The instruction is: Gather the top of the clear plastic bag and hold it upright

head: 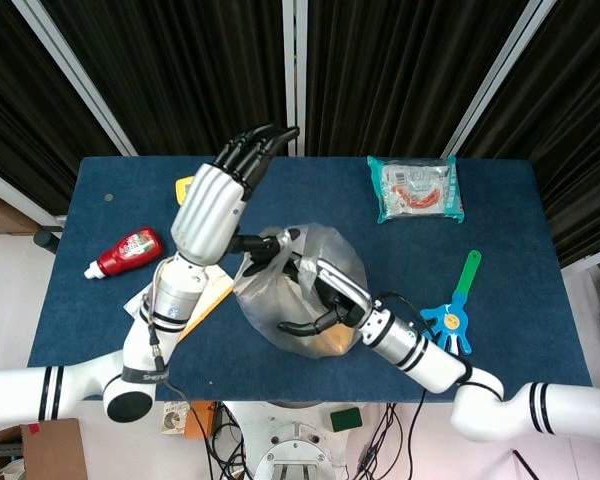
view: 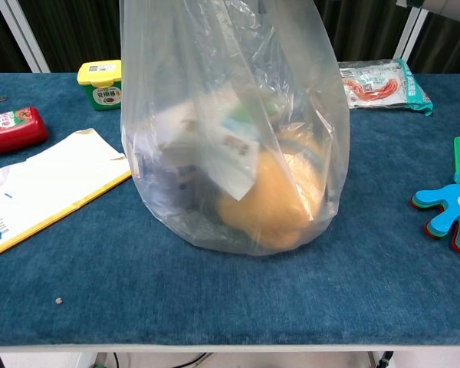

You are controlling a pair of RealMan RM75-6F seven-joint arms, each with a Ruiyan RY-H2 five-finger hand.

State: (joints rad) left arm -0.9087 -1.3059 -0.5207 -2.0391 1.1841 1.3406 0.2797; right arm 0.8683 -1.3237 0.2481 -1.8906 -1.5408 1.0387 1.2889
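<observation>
The clear plastic bag stands upright in the middle of the blue table, its top running out of the chest view. Inside lie an orange round item and printed packets. My right hand curls around the bag's upper part from the near right, fingers over the gathered plastic and thumb below. My left hand is at the bag's left. Its fingers stretch straight up and away, and only its thumb touches the bag's rim. Neither hand shows in the chest view.
A red sauce bottle, a yellow tub and a yellow-edged booklet lie to the left. A snack packet lies at the back right. A blue and green hand-shaped clapper lies at the right.
</observation>
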